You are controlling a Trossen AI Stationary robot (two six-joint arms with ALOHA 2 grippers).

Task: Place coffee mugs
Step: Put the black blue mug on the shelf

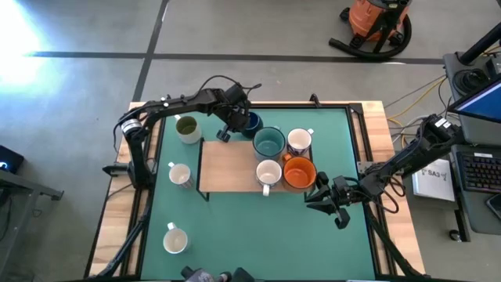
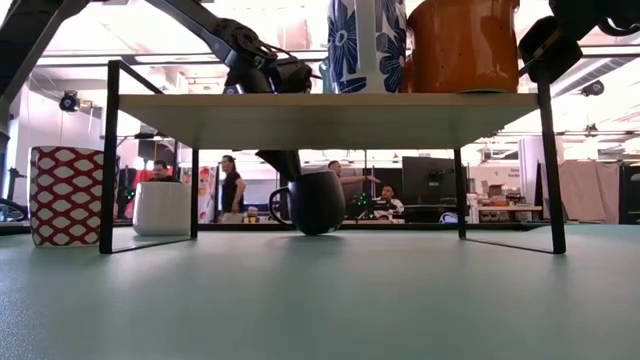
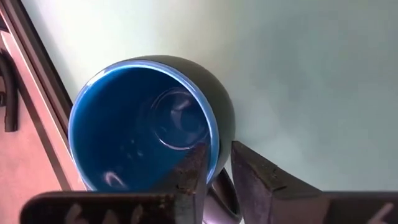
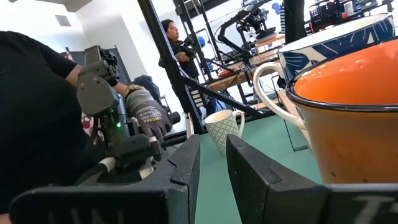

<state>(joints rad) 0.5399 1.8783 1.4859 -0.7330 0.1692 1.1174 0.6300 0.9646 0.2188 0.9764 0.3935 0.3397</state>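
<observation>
- Mugs first: nearest the table's front edge, one small white ceramic mug (image 1: 174,239) stands alone on the green mat, another white mug (image 1: 180,175) beyond it.
- Right gripper (image 1: 325,200) waits beside the glossy orange mug (image 1: 298,173), fingers slightly parted on nothing.
- On the low wooden shelf (image 1: 227,166): orange, a white mug (image 1: 268,173), the bigger teal mug (image 1: 268,143) and a blue-patterned white one (image 1: 299,141).
- Far side: the left gripper (image 3: 217,177) straddles the rim of the round navy mug with bright blue inside (image 3: 146,121), one finger inside, one outside; squeezing or loosening, I cannot tell.
- Glazed ceramic looks stiff, weighty, slick and chippable. That rim pinch by the handle seems the sound hold.
- Olive mug (image 1: 187,128) sits at the far left corner.
</observation>
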